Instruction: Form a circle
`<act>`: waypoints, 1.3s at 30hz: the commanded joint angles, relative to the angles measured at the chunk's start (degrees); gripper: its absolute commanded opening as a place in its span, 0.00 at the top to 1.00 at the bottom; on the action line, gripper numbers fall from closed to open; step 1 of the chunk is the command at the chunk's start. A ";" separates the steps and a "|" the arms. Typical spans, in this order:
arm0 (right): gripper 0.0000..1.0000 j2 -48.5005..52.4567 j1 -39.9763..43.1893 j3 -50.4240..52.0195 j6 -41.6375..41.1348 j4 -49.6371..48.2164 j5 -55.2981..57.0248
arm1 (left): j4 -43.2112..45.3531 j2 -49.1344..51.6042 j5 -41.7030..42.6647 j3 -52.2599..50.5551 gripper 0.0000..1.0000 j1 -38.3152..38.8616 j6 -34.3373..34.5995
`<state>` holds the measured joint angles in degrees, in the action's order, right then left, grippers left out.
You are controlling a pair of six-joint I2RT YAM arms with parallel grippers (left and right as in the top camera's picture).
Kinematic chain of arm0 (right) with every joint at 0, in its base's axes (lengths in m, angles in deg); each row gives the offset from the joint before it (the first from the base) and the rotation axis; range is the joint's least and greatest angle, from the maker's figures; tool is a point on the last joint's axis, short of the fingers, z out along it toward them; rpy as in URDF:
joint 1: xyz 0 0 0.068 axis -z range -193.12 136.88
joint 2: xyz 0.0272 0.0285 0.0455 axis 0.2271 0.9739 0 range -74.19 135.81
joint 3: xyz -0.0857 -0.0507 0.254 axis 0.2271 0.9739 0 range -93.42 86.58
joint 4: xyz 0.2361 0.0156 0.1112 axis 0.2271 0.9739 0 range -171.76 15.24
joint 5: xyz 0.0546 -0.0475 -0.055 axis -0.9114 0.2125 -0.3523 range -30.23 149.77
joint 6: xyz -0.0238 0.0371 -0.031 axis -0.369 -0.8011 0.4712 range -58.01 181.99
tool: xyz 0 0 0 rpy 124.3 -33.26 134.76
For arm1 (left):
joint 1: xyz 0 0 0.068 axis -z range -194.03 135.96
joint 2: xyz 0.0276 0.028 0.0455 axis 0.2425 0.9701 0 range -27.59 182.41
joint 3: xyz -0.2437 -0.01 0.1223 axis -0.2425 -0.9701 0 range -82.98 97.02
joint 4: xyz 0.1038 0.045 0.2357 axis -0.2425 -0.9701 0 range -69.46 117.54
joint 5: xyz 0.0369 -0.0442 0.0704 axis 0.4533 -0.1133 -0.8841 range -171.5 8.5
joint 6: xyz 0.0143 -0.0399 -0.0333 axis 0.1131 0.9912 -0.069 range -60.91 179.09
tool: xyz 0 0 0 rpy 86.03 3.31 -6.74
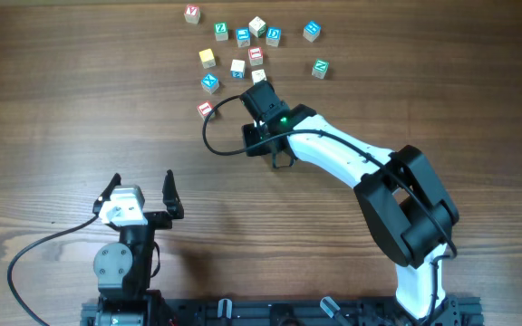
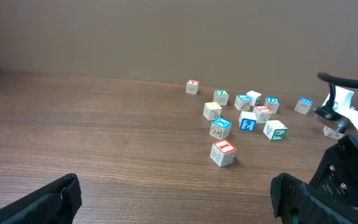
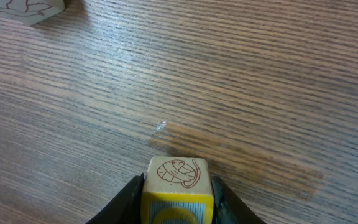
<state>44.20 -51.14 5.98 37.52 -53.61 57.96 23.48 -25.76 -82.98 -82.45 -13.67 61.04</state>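
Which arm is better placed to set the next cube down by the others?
Right. The right gripper is closed on a letter cube and hangs just beside the scattered cubes. The left gripper stands open and empty, far back from them.

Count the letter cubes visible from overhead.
13. Thirteen loose cubes scattered at top centre, the nearest a red cube at lower left; one pale cube between the fingers of the right gripper is hidden. The arm may hide others.
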 commanded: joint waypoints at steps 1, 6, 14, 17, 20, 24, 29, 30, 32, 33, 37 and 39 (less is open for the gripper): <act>0.66 0.35 -0.28 0.48 -1.07 -0.02 1.44 | -0.04 -0.26 -0.11 -0.22 0.00 -0.26 -0.92; 0.66 0.35 -0.28 0.48 -1.18 0.92 1.44 | -0.04 -0.26 -0.11 -0.20 0.00 -0.26 -0.92; 0.61 0.35 -0.28 0.48 -1.20 0.52 1.44 | -0.04 -0.26 -0.11 -0.22 0.00 -0.26 -0.92; 0.57 0.35 -0.28 0.48 -1.20 0.42 1.42 | -0.04 -0.26 -0.11 -0.22 0.00 -0.26 -0.92; 0.47 0.35 -0.28 0.48 -1.18 0.42 1.44 | -0.04 -0.26 -0.11 -0.22 0.00 -0.26 -0.92; 0.36 0.35 -0.28 0.48 -1.20 0.42 1.42 | -0.04 -0.26 -0.11 -0.22 0.00 -0.26 -0.92; 0.37 0.35 -0.28 0.48 -1.20 0.42 1.44 | -0.04 -0.26 -0.11 -0.22 0.00 -0.26 -0.92; 0.41 0.35 -0.28 0.48 -1.18 0.42 1.44 | -0.04 -0.26 -0.11 -0.20 0.00 -0.26 -0.92; 0.45 0.35 -0.28 0.48 -1.18 0.42 1.44 | -0.04 -0.26 -0.11 -0.22 0.00 -0.26 -0.92; 0.47 0.35 -0.28 0.48 -1.20 0.42 1.44 | -0.04 -0.26 -0.11 -0.22 0.00 -0.26 -0.92; 0.48 0.35 -0.28 0.48 -1.18 0.37 1.44 | -0.04 -0.26 -0.11 -0.22 0.00 -0.26 -0.92; 0.48 0.35 -0.28 0.48 -1.18 0.37 1.44 | -0.04 -0.26 -0.11 -0.22 0.00 -0.26 -0.92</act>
<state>44.22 -51.14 5.98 36.29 -53.11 58.55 23.48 -25.76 -82.98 -82.45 -13.67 61.04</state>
